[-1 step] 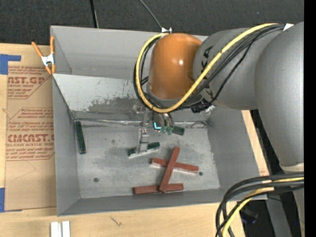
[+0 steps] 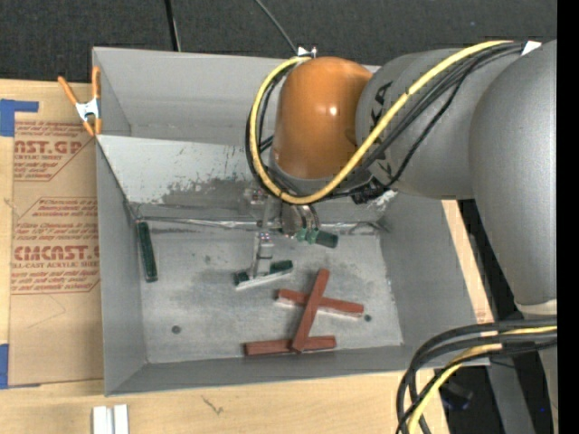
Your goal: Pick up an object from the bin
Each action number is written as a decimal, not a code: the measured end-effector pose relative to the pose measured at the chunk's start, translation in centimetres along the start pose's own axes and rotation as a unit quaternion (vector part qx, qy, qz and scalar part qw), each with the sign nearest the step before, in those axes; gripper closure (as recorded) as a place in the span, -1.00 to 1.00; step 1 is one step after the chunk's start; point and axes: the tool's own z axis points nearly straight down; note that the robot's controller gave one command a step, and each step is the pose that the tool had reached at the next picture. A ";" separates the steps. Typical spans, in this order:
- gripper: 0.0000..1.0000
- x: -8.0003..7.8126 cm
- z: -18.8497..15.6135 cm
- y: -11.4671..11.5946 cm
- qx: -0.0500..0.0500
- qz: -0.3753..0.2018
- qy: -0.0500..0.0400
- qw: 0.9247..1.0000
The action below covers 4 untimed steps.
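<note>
Bin: grey metal bin (image 2: 122,333) with sloping walls and a scuffed flat floor.
Arm: enters from the right, its rounded orange cover (image 2: 321,120) hanging over the back half of the bin, with yellow and black cables looped round it.
Pincer: the pincer (image 2: 265,253) reaches down below the orange cover to the middle of the floor; whether it is open or closed cannot be told.
Thing under the pincer: a short flat stick, dark green on top with a white front side (image 2: 263,276), lying nearly level in the middle of the floor, with the pincer's tip right at or just above it.
Small green piece: a small dark green piece (image 2: 320,238) sits close under the wrist, right of the pincer.
Red-brown sticks: two red-brown flat sticks crossed in an X (image 2: 317,307) lie front right of the green and white stick; a third red-brown stick (image 2: 271,348) lies along the front wall, meeting the lower end of the longer one.
Green bar: a dark green narrow bar (image 2: 146,252) lies alone at the left wall, well apart.
</note>
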 end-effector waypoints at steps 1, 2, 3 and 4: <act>-1.00 0.9 2.8 -0.9 0.000 -0.045 -0.003 0.999; 1.00 1.7 9.6 -5.3 0.000 0.067 0.000 0.998; 1.00 1.7 9.6 -5.3 0.000 0.067 0.000 0.998; 1.00 1.8 -4.3 -9.3 0.000 0.072 -0.001 0.997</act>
